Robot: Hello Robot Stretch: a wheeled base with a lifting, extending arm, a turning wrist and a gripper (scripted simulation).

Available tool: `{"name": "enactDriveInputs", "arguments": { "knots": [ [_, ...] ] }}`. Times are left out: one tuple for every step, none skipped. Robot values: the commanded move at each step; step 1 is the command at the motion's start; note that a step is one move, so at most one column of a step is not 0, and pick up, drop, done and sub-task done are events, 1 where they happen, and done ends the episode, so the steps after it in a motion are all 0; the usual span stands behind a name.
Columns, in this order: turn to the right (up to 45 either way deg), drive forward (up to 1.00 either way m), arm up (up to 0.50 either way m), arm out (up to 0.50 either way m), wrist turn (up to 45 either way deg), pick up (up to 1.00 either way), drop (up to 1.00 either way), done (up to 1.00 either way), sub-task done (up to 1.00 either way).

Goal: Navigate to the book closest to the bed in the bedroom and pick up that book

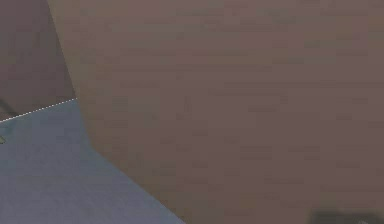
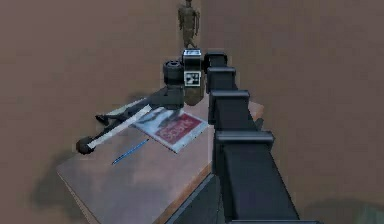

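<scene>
A book point(image 2: 173, 126) with a red and white cover lies flat on a small brown table point(image 2: 110, 185) in the arm side view, near the table's right edge. The dark arm point(image 2: 235, 140) rises from the bottom edge alongside the book to two white marked squares point(image 2: 190, 72). Left of them is the gripper's dark body, and its thin fingers reach down-left over the tabletop, so the gripper point(image 2: 105, 128) lies just left of the book. I cannot tell whether it holds anything.
A thin pen-like stick point(image 2: 131, 153) lies on the table in front of the book. A small standing statue point(image 2: 187, 20) is beyond the arm's end. In the forward view a broad brown surface point(image 1: 230, 100) stands close, with blue-grey floor point(image 1: 55, 165) at lower left.
</scene>
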Motion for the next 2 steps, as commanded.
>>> {"name": "enactDriveInputs", "arguments": {
  "knots": [
    [0.0,0.00,0.00,0.00,45.0,0.00,0.00,0.00,0.00],
    [0.0,0.00,0.00,0.00,36.0,0.00,0.00,0.00,0.00]
  ]
}}
